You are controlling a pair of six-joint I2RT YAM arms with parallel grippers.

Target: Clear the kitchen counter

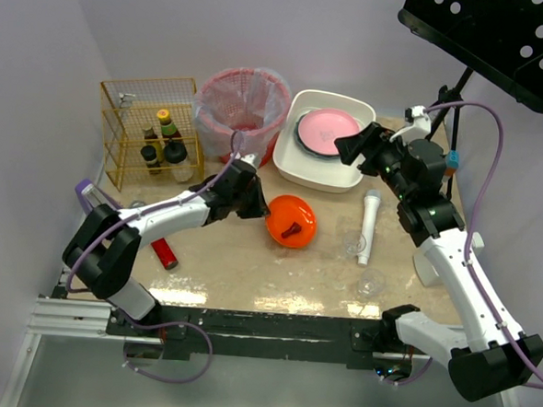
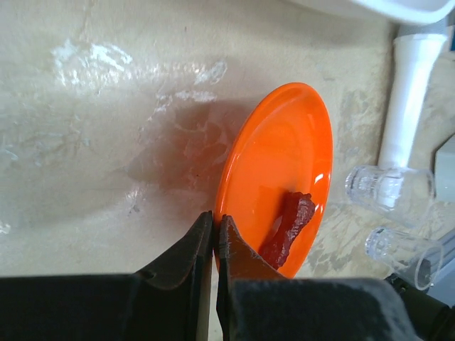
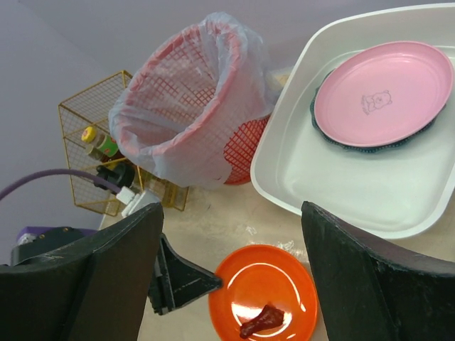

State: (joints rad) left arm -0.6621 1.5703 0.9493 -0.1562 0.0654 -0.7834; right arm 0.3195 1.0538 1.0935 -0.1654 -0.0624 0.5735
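Kitchen counter (image 1: 249, 267), flat beige marbled tabletop, lies beneath both jaws | left gripper (image 2: 215, 219) jaws pinched together on rim of round orange plastic plate (image 2: 277, 156) | right gripper (image 3: 231, 209) jaws wide apart, empty, plate below between them

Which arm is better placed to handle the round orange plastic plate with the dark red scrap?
Left, probably: the left gripper is pinched on the rim of the round orange plastic plate, while the right gripper hangs open, clear of it.

Beige kitchen counter (image 1: 249, 267) with white tub (image 1: 324, 176), red basket (image 1: 217, 117), yellow wire rack (image 1: 114, 148), white cylinder (image 1: 368, 228).
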